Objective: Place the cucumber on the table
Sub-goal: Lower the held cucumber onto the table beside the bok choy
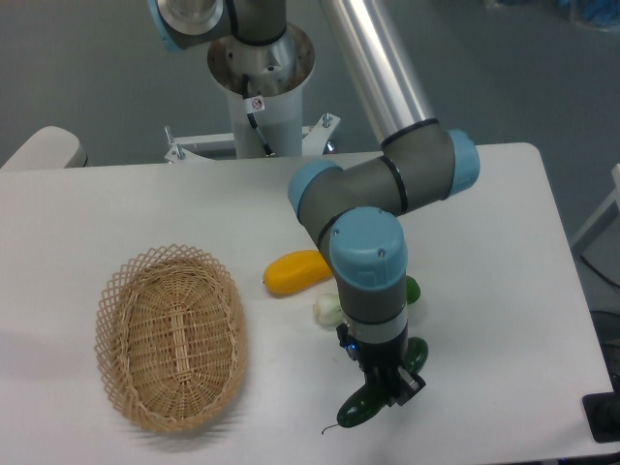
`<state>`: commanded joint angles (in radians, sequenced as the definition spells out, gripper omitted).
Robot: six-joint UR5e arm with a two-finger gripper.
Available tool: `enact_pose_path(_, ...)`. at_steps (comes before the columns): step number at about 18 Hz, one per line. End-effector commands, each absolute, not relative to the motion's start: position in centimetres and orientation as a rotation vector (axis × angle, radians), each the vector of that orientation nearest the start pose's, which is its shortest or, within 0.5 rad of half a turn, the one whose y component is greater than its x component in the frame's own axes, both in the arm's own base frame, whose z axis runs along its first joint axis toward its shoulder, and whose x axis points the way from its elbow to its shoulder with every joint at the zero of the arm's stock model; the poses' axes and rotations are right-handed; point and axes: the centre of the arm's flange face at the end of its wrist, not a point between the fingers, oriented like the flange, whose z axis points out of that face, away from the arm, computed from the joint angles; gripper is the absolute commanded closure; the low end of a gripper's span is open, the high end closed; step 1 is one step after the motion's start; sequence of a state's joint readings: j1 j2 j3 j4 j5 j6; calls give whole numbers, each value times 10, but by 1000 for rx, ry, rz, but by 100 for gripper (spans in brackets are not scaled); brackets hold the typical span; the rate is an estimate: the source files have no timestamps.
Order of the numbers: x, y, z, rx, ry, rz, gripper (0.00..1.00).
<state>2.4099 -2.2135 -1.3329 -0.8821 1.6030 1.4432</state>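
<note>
The dark green cucumber [360, 410] hangs tilted in my gripper [387, 386], its lower end and thin stem over the white table [484, 291] near the front edge. Whether it touches the table I cannot tell. The gripper is shut on the cucumber's middle, and its fingers are mostly hidden by the wrist.
An oval wicker basket [171, 334] sits at the front left. A yellow mango-like fruit [296, 271] lies left of the arm. A leafy vegetable with a white base [329, 310] lies partly behind the arm. The table's front edge is just below the gripper.
</note>
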Motion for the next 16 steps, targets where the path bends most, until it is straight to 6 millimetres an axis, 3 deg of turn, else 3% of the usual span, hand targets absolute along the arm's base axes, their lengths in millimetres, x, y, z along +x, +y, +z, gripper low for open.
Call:
enact_pose_path(7, -460, 581, 237, -2907, 1002, 324, 68)
enact_pose_path(16, -453, 578, 220, -2949, 993, 305, 67)
